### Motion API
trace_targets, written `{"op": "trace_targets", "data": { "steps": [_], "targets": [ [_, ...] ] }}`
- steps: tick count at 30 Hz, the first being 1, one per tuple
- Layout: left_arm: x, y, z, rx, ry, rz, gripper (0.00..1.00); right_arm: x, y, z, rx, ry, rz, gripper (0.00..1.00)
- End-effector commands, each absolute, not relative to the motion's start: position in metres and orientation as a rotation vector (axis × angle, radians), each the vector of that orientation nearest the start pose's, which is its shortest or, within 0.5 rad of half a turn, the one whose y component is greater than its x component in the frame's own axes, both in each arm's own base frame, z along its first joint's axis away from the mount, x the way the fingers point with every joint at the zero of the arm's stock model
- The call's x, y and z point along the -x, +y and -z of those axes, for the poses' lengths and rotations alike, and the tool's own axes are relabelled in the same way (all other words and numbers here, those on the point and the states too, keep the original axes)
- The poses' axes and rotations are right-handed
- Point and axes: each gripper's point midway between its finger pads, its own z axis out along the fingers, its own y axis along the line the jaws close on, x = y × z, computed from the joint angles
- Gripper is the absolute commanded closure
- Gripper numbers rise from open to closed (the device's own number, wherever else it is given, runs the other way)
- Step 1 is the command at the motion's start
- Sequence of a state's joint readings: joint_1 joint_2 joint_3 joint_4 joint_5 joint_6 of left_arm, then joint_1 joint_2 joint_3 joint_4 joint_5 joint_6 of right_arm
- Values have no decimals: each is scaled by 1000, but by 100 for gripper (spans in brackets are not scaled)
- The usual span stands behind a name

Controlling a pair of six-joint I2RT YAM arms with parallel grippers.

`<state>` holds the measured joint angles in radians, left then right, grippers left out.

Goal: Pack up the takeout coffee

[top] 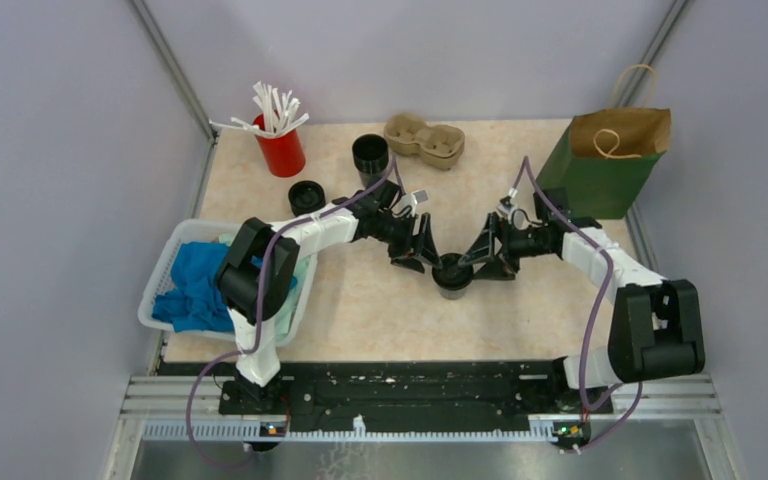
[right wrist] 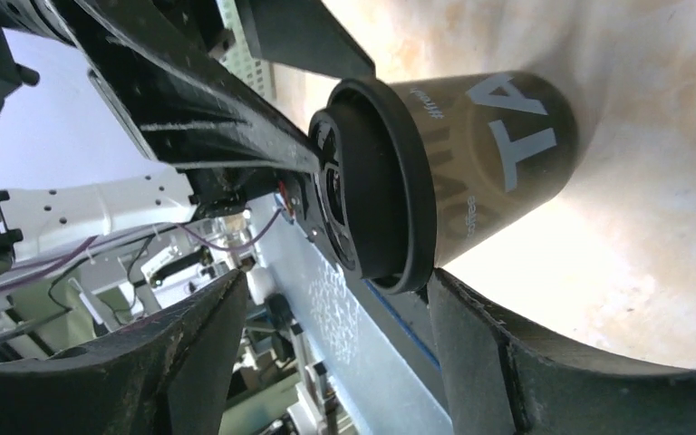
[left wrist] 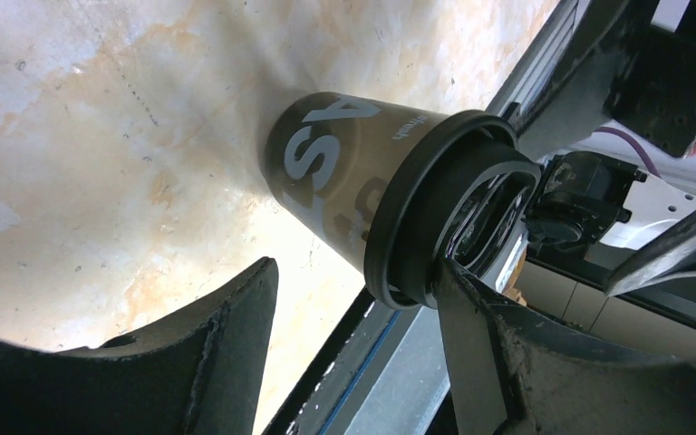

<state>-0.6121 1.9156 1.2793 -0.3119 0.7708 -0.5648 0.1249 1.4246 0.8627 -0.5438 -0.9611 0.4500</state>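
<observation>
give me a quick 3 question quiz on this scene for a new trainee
1. True or false: the takeout coffee between the left claw and the right claw has its lid on.
2. Multiple choice: what does the red cup hold? A) white sticks B) blue cloth C) spare lids
3. Fill in: the paper bag stands on the robot's ____ side.

Key: 1 true; 2 A; 3 right.
</observation>
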Motion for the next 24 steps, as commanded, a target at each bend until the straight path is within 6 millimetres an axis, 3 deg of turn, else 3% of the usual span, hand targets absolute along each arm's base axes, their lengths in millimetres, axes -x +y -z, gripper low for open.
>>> {"op": "trace_targets", "data": {
  "steps": [1,3,6,13,16,19,20,21,24],
  "targets": [
    [-262,-324,-37,-381,2856,1063,30,-210,192,-135,-153,2670,-1535,32],
    [-262,-324,-37,-384,2858,1062,30,-207,193,-129,-183,2677,-1546,39],
    [-262,-326,-37,-383,2863,1073,30,-210,194,-125,-206,2669,-1545,41],
    [-260,-325,-34,-374,2875,1070,30,-239,199,-118,-262,2598,-1549,45],
    [-256,-322,-23,-355,2895,1048,31,-232,194,-80,-314,2652,-1488,55],
    [-246,-314,-6,-325,2931,1026,33,-201,176,-17,-392,2778,-1313,67],
    [-245,-313,-5,-325,2934,1019,33,-193,174,-12,-389,2811,-1303,72],
    [-246,-312,-7,-331,2931,1009,33,-194,174,-17,-372,2801,-1305,74],
    [-255,-315,-23,-365,2889,998,32,-227,178,-64,-293,2651,-1284,71]
  ]
}}
